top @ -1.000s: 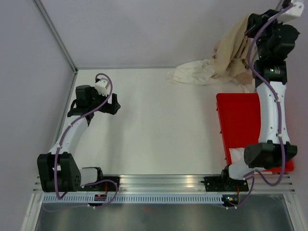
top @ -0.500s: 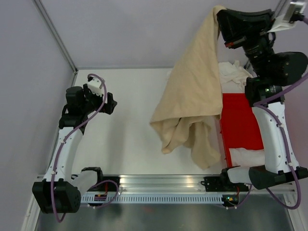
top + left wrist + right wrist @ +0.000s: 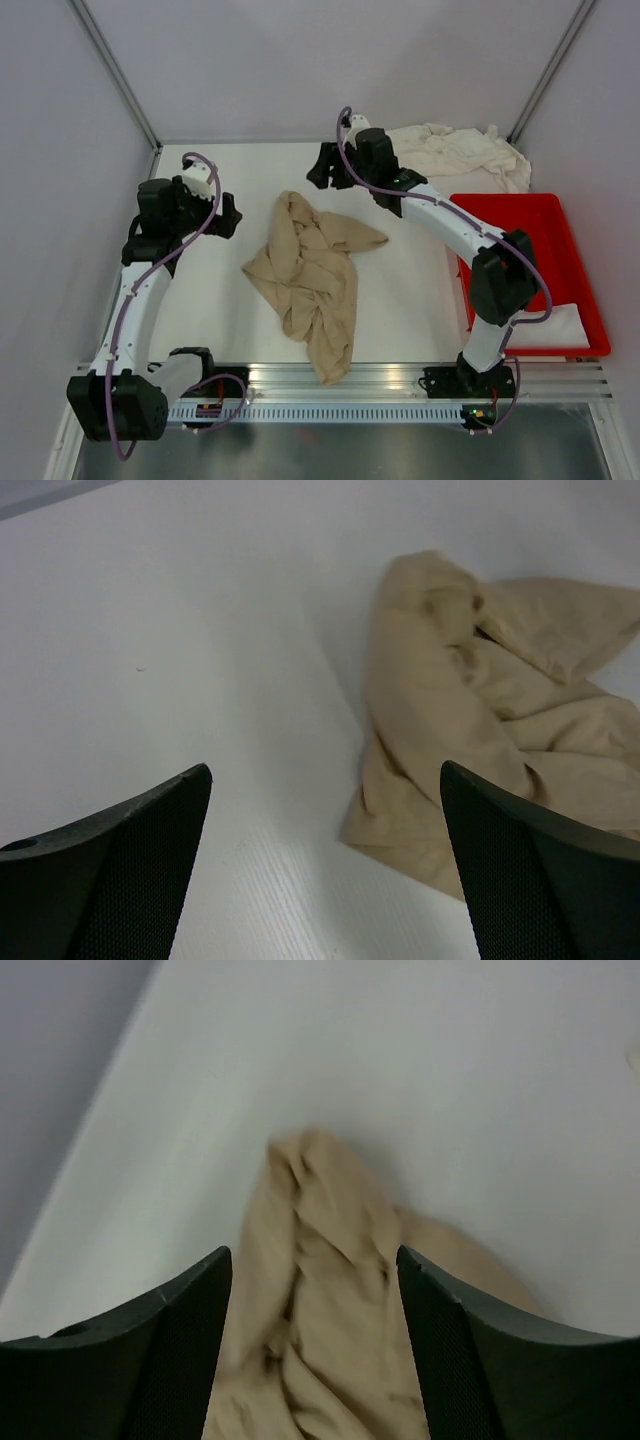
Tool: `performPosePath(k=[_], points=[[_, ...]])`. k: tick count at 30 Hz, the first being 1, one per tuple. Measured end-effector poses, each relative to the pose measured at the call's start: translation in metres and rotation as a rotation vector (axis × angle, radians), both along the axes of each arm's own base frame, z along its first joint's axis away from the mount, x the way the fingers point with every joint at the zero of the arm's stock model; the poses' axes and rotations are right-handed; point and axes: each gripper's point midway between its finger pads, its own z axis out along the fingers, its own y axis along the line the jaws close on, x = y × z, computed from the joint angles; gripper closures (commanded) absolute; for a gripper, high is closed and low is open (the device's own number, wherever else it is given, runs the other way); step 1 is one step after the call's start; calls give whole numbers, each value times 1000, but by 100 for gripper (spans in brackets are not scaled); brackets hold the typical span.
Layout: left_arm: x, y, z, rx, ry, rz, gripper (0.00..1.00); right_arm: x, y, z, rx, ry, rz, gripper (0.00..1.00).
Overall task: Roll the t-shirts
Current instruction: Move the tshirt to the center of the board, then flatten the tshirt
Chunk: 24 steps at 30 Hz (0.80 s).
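Half a second ago the tan t-shirt (image 3: pixel 310 265) hung full length from the right gripper (image 3: pixel 320 168), high just left of the red tray (image 3: pixel 520 202). Now it lies dropped in a crumpled heap in the middle of the table (image 3: pixel 410 300), and the right fingers (image 3: pixel 160 1360) stand apart with nothing between them, hovering just beyond the heap's far end. The left gripper (image 3: pixel 228 214) is spread wide and empty, a little left of the cloth. So 1 shirt has been brought into the work area but is bunched, not flat; it probably needs spreading before any rolling can start. The cream-white t-shirts (image 3: pixel 455 152) sit piled at the far right corner, untouched. The tan shirt's near tail runs close to the table's near edge, so there is little slack there. Bare surface lies open on both flanks: left toward the left arm, and right up to the tray – enough, I judge, to pull the cloth out sideways.
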Motion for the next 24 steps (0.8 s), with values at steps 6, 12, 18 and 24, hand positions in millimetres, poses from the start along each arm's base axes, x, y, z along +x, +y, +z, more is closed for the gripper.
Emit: performPosePath(k=[6,12,18,24], points=[[-10,-13,-32,-10,118,-88,0,-37,-62,-107,-244,204,-167,28],[-47,-60,-88,89,224,-310,0,-113,-78,-129,-320,226,-177,29],[-71,-68,-165,282,393,-406,0,-210,-58,-205,-417,376,11,30],[-57,-47,-192,403,430,-336,2,-282,-44,-234,-456,441,136,34]])
